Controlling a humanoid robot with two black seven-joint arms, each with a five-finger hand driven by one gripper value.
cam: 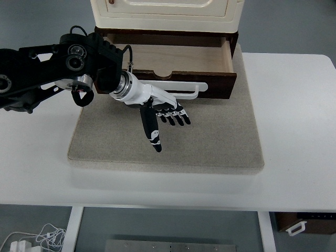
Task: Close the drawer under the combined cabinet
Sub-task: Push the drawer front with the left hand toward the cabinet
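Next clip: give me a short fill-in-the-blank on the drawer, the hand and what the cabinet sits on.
1. The drawer under the cabinet is pulled ____.
2. The arm in view enters from the picture's ____ edge.
3. The left hand hovers in front of the drawer's white ____.
4. The cabinet stands on a grey ____ on the white table.

Missing words: open; left; handle; mat
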